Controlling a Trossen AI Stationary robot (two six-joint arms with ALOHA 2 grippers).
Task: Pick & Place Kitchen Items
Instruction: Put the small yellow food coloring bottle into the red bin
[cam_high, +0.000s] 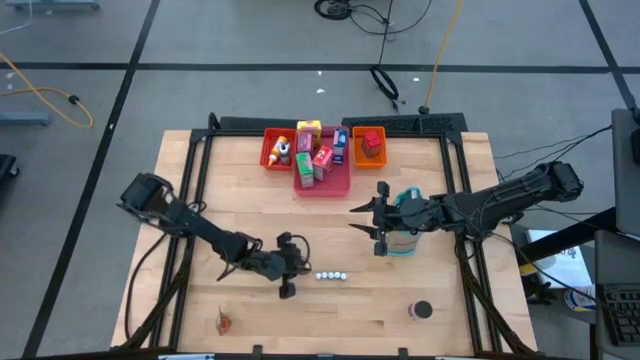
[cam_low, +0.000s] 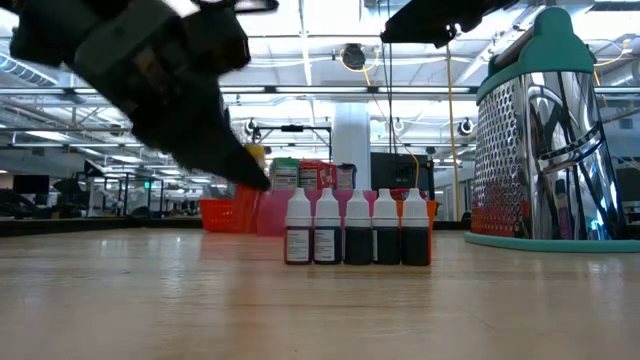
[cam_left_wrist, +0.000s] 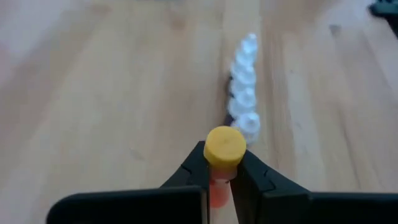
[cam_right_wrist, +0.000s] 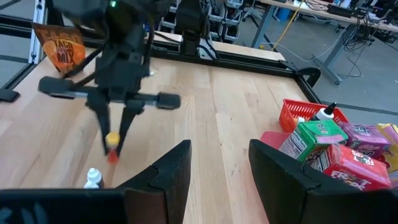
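My left gripper (cam_high: 287, 272) hovers over the table's near middle, shut on a tiny bottle with a yellow cap (cam_left_wrist: 225, 144) and a red body. A row of several tiny white-capped bottles (cam_high: 332, 274) (cam_low: 357, 228) (cam_left_wrist: 244, 87) stands upright on the wood just right of it. My right gripper (cam_high: 376, 219) (cam_right_wrist: 221, 165) is open and holds nothing, level above the table beside the teal-and-white grater (cam_high: 405, 240). A dark round can (cam_high: 421, 311) sits near the front edge. Food boxes (cam_high: 318, 158) fill the far trays. My left gripper pinches the tiny bottle between its two fingers (cam_left_wrist: 194, 167), just behind the yellow cap (cam_left_wrist: 225, 144). The fingers point down from above, as the right wrist view shows (cam_right_wrist: 114, 142). The bottle is lifted clear of the table; the red body (cam_left_wrist: 217, 190) lies back between the fingers.
Red (cam_high: 277, 150), pink (cam_high: 322, 180) and orange (cam_high: 369, 146) trays line the far edge. The grater (cam_low: 545, 130) stands on the right. A small orange snack bag (cam_high: 224, 320) lies near the front left. Bare wood shows on the table's left half (cam_high: 200, 250).
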